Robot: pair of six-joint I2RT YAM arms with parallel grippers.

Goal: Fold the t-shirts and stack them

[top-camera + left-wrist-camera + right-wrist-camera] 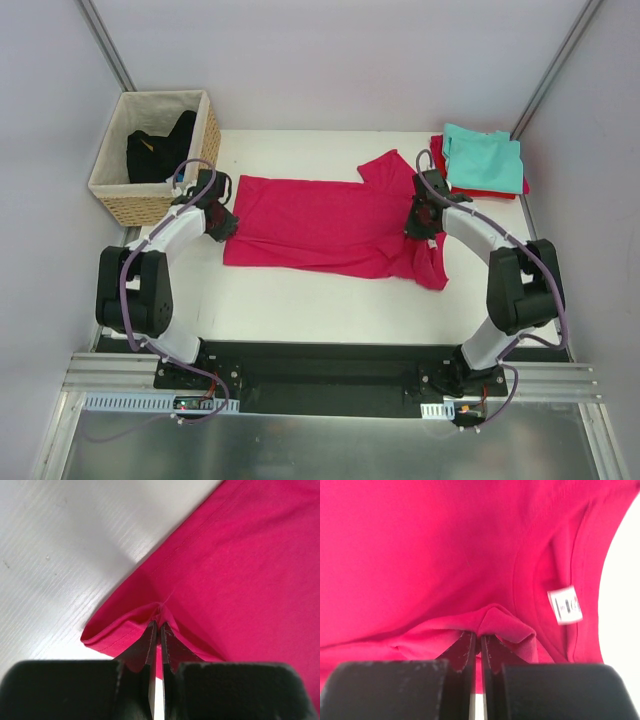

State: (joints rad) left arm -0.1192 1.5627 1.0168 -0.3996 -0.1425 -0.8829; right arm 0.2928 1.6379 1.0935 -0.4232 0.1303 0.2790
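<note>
A large magenta-pink t-shirt (320,225) lies spread across the middle of the table, its hem at the left and its neck at the right. My left gripper (222,222) is shut on the shirt's hem edge (125,630), which bunches up between the fingers (150,640). My right gripper (418,222) is shut on a pinch of the same shirt (500,622) near the collar, beside the white neck label (565,605). A folded teal t-shirt (485,160) rests on a folded red t-shirt (440,155) at the back right.
A woven wicker basket (120,195) holding dark cloth (160,150) stands at the back left, close to my left arm. White table surface (300,295) shows in front of the shirt, with grey walls on both sides.
</note>
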